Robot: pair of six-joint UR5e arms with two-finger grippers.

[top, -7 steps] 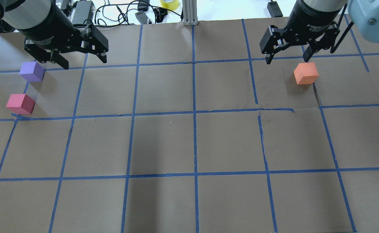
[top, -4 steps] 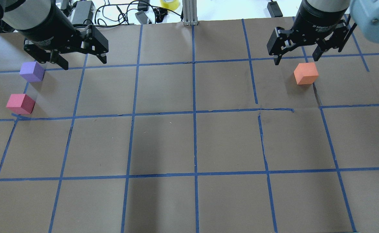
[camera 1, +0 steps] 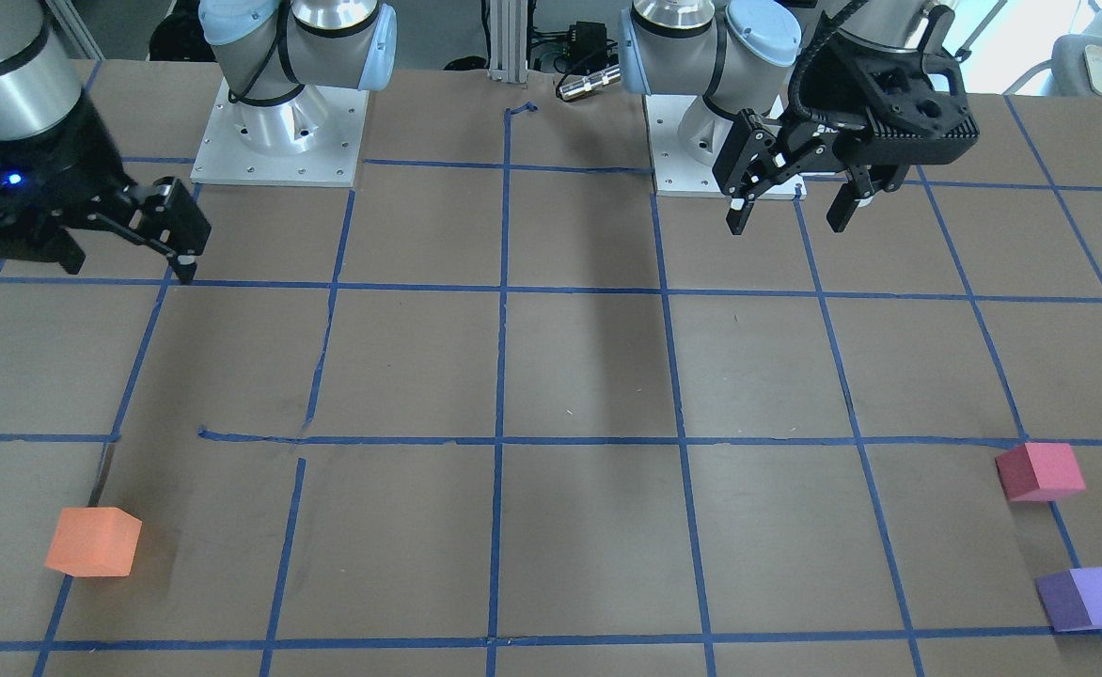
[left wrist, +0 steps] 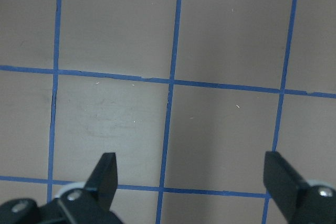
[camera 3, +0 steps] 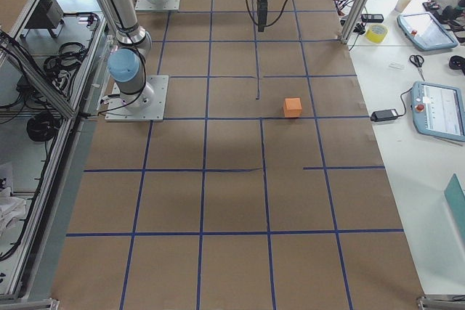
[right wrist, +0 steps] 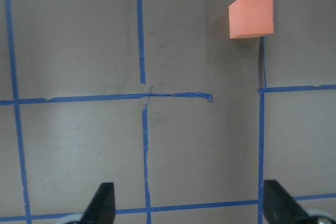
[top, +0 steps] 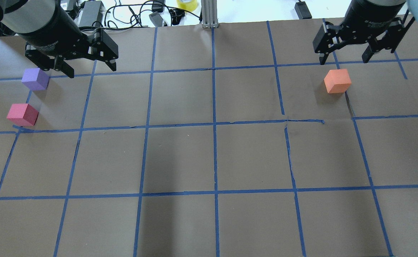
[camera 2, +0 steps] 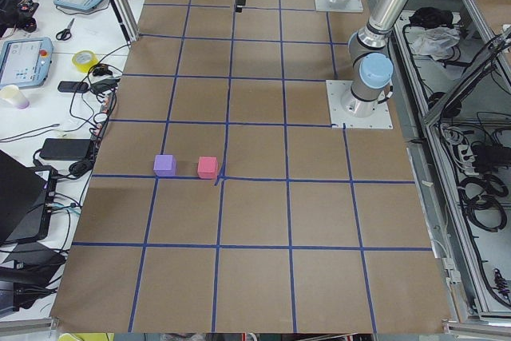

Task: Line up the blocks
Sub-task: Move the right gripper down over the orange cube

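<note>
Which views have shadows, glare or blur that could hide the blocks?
Overhead exterior: a soft dark shadow band crosses the middle of the table, away from every block; the strip beyond the far edge is blown out white. Exterior front-facing: the orange block, pinkish-red block and purple block are evenly lit and sharp. Right wrist-mounted: the orange block is crisp, no glare.

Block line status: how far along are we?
Done: no line yet. The purple block and pinkish-red block sit close together on the robot's left, and the orange block sits alone far to the right. In hand: nothing; the left gripper and right gripper are open and empty. Left: bring all three into one line.
</note>
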